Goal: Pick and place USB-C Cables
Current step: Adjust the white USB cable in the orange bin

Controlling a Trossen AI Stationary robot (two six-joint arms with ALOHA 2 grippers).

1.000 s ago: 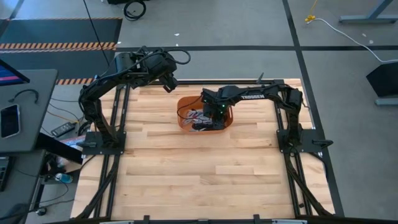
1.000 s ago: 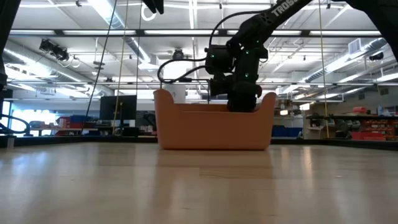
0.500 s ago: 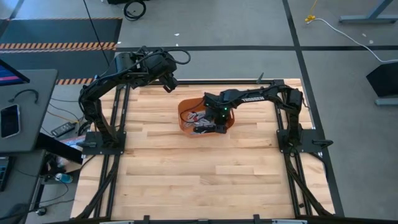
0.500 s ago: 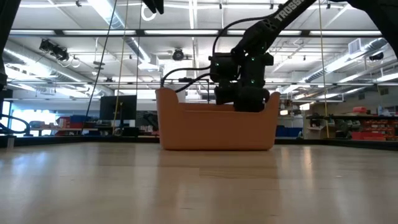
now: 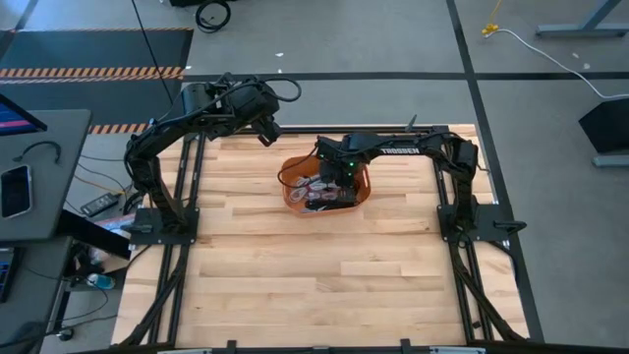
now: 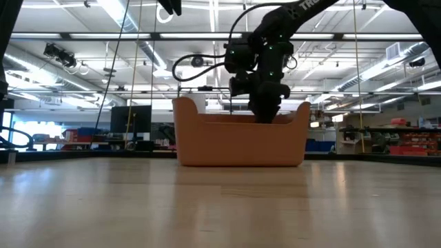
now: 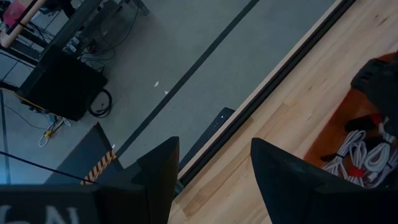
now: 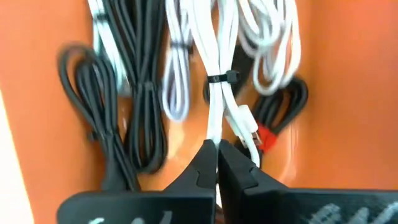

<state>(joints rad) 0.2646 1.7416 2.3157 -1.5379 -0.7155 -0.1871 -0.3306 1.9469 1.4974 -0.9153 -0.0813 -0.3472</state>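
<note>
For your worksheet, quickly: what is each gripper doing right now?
Left gripper: open, empty, raised beyond the table's far-left edge.
Right gripper: inside the orange bin, shut on white cable bundle.

A large industrial workshop is showing: long ceiling strip lights (image 6: 124, 17), grey concrete floor (image 5: 373, 39), orange-black hazard-striped tape (image 5: 88, 72).

A pale wooden plank table (image 5: 324, 265) stands on a grey concrete floor (image 5: 383, 39) crossed by dark lines. Orange-and-black hazard striping (image 5: 88, 72) edges a dark mat. Long ceiling strip lights (image 6: 124, 15) brighten the hall.
</note>
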